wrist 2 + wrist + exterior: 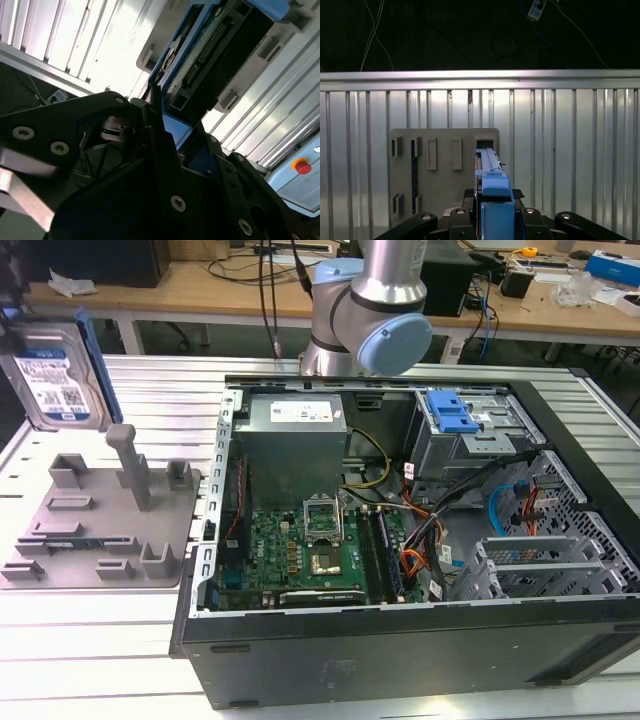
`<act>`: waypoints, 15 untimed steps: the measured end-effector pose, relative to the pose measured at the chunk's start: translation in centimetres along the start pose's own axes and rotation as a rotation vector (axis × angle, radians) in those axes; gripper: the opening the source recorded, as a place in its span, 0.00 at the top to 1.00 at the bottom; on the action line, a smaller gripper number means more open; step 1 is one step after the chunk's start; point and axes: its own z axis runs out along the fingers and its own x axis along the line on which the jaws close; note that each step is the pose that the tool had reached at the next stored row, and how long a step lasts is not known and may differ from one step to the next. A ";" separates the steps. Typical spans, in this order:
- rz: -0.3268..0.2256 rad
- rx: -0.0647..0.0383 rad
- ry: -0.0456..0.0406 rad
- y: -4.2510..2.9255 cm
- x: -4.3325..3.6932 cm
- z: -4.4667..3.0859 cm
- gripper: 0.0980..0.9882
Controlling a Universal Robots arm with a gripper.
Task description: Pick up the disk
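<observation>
— As it hung over the one grey plastic tray (100,530), how many drives were there?
— One flat silver disk (52,375), blue-railed, pinched tight in the black claw (496,200).

Brushed metal, matt plastics

disk (50,380): dull silver metal face, glossy paper label, smooth blue plastic rails; clamped in hand (496,207), which is matt black plastic/metal with bright screw heads. Holder tray (100,530) below hand: matt grey plastic. Table (80,640) under it: ribbed aluminium, satin sheen. Computer case (400,640) beside: matt black painted metal, bare steel inside.
</observation>
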 end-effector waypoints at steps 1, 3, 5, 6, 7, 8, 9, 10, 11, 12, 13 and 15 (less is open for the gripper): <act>0.000 0.000 0.0000 0.00 0.02 -0.58 0.70; 0.000 0.000 0.0001 0.00 0.05 -1.76 0.70; 0.000 0.000 0.0000 0.00 0.07 -2.78 0.70; 0.000 0.000 0.0000 0.00 0.09 -3.46 0.70; 0.000 0.000 0.0000 0.00 0.11 -4.00 0.70; 0.000 0.000 0.0000 0.00 0.13 -4.77 0.70; 0.000 0.000 0.0000 0.00 0.14 -5.27 0.70; 0.000 0.000 0.0000 0.00 0.16 -5.68 0.70; 0.000 0.000 0.0000 0.00 0.18 -6.49 0.70; 0.000 0.000 -0.0001 0.00 0.20 -6.96 0.70; 0.000 0.000 0.0000 0.00 0.21 -7.46 0.70; 0.000 0.000 0.0000 0.00 0.25 -8.72 0.70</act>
